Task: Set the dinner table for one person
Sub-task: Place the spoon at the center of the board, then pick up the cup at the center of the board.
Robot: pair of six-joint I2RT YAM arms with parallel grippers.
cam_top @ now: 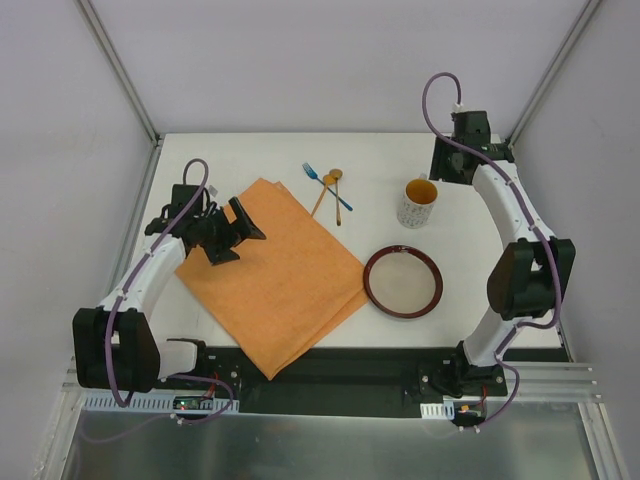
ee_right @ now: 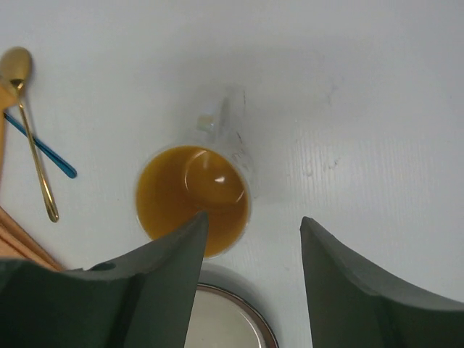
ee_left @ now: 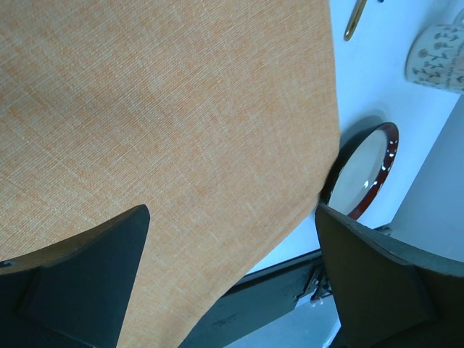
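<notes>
**Top view:** the dinner table (cam_top: 250, 155) lies flat under everything. An orange placemat (cam_top: 270, 270) is set askew on it, w/ one corner hung over the near edge. The left gripper (cam_top: 232, 238) is held over the placemat's far-left part, jaws spread wide, nothing in them. The right gripper (cam_top: 445, 165) is seen near the far-right corner, just behind the mug (cam_top: 418, 205). The plate (cam_top: 367, 282), fork (cam_top: 322, 180) and spoons (cam_top: 334, 190) are off the placemat. Risk: if pinched at one spot and dragged, the cloth could be bunched or pulled off the edge.

**Left wrist:** mostly placemat (ee_left: 167, 109) is seen betw. the wide jaws of the left gripper (ee_left: 232, 217). The plate (ee_left: 391, 145) sits just beside the cloth's edge, so it could be shoved if the cloth is slid.

**Right wrist:** the right gripper (ee_right: 254, 221) is parted, w/ parts of the mug and plate seen betw. the jaws and nothing held. The mug (ee_right: 185, 185) is near the middle of the view, partly hidden. If the gripper is lowered here, the rim could be struck and the mug tipped. Amber inside: liquid or glaze can't be told.
</notes>
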